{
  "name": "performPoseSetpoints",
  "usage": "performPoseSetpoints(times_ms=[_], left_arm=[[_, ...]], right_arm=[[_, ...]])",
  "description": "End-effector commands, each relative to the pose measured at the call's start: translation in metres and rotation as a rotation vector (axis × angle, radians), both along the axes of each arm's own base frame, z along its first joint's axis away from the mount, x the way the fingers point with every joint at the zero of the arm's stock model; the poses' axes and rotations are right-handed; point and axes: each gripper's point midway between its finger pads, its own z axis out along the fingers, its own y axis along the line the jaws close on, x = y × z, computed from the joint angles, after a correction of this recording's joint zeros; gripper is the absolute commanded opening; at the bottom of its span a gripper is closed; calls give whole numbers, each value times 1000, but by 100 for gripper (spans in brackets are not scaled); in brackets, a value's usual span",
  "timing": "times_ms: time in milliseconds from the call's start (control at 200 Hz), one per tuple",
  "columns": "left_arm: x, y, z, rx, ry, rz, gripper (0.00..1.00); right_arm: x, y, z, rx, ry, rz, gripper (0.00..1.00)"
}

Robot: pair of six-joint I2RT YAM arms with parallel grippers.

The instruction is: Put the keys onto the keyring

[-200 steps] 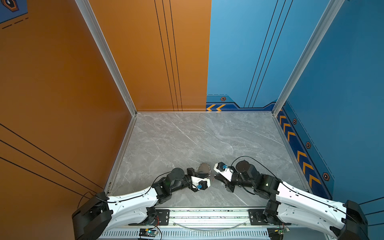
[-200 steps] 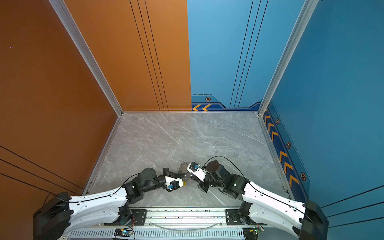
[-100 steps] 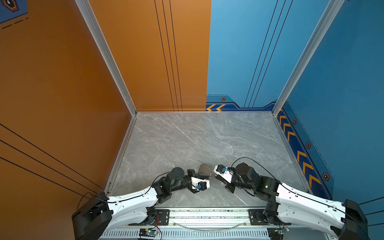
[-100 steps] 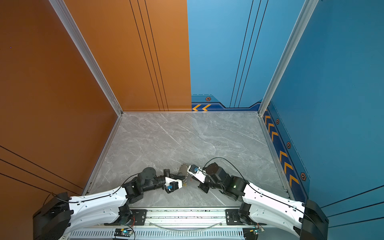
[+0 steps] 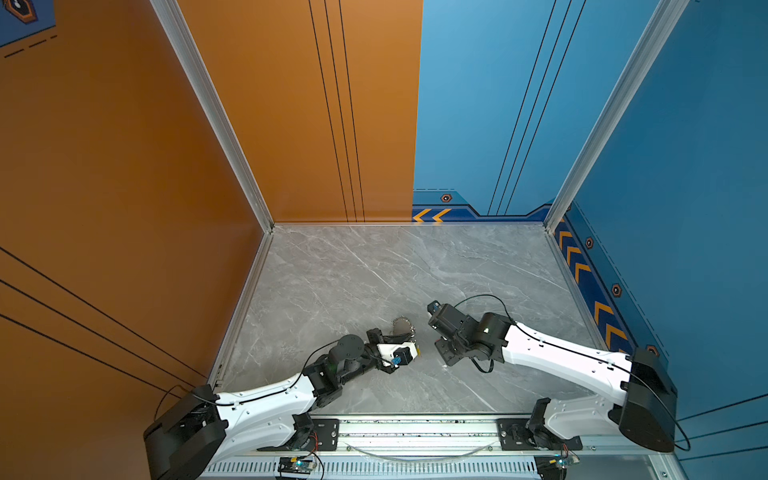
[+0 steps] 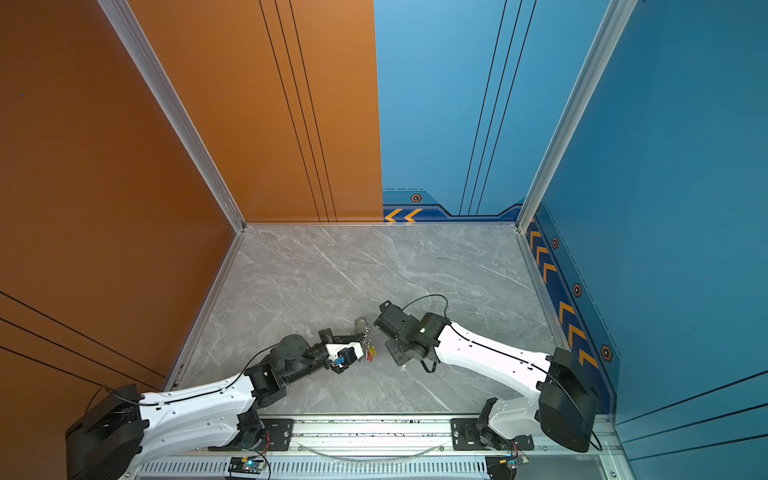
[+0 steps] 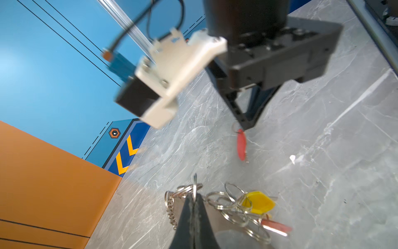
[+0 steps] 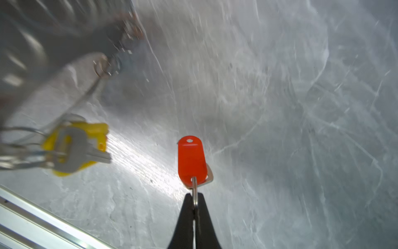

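Note:
My left gripper (image 7: 194,195) is shut on a silver keyring (image 7: 195,183) above the marble floor. A bunch of silver rings (image 7: 228,204) hangs from it with a yellow-tagged key (image 7: 257,202) and a red-tagged key (image 7: 276,226). A short chain (image 7: 171,212) hangs beside the fingers. My right gripper (image 8: 195,199) is shut on a small ring carrying a red-tagged key (image 8: 190,159), which dangles free. From the right wrist the yellow-tagged key (image 8: 75,148) lies off to one side. In a top view the bunch (image 6: 370,351) hangs between both wrists, a gap apart from the right one.
The grey marble floor (image 5: 374,282) is walled in by orange (image 5: 124,166) and blue (image 5: 685,166) panels. An aluminium rail (image 5: 415,432) runs along the near edge under both arm bases. A small white speck (image 7: 292,158) lies on the floor near the right gripper.
My right wrist has turned and drawn back a little from the left gripper, taking the red-tagged key with it. The left arm has hardly moved.

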Motion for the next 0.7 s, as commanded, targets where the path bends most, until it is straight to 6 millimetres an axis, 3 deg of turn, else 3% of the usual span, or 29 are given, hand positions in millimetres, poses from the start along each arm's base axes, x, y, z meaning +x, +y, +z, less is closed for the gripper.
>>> performPoseSetpoints(times_ms=[0, 190, 355, 691], left_arm=[[10, 8, 15, -60, -31, 65, 0], [9, 8, 16, -62, -32, 66, 0], [8, 10, 18, -70, -35, 67, 0], [9, 10, 17, -66, -33, 67, 0]], right_arm=[[-37, -38, -3, -103, 148, -128, 0], [-54, -52, 2, -78, 263, -193, 0], [-62, -62, -12, -131, 324, -213, 0], [-28, -45, -37, -157, 342, -184, 0]])
